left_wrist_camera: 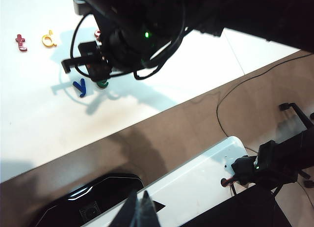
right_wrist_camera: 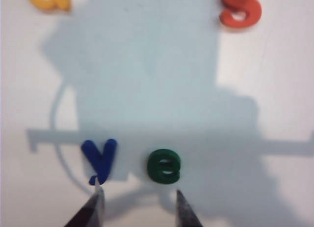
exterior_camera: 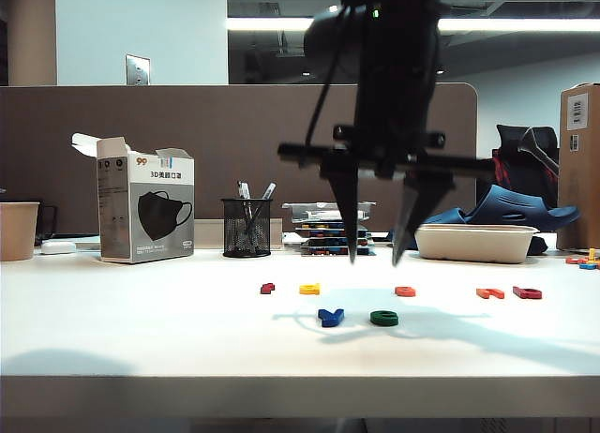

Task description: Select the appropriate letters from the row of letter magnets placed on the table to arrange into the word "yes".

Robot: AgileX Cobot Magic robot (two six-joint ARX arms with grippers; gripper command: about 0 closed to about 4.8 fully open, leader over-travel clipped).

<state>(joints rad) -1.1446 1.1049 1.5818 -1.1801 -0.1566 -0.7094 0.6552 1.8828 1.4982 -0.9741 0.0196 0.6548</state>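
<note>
Ceiling strip lights [exterior_camera: 281, 23] shine bright behind the backlit right gripper [exterior_camera: 377, 255], a black silhouette. Its soft shadow spreads across the white table [exterior_camera: 141, 330] around the blue y [right_wrist_camera: 100, 160]. The right wrist view is slightly blurred; the left wrist view glares.

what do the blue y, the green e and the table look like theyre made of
Blue y: likely moulded plastic, solid colour, rounded edges, slight sheen.
Green e: apparently the same plastic, thick and flat, with a soft highlight on its upper face.
Table: smooth white surface, probably laminate; semi-matt, taking soft shadows, no grain visible.
The open right gripper hangs above both letters; the left gripper, shut, is off the table.
</note>
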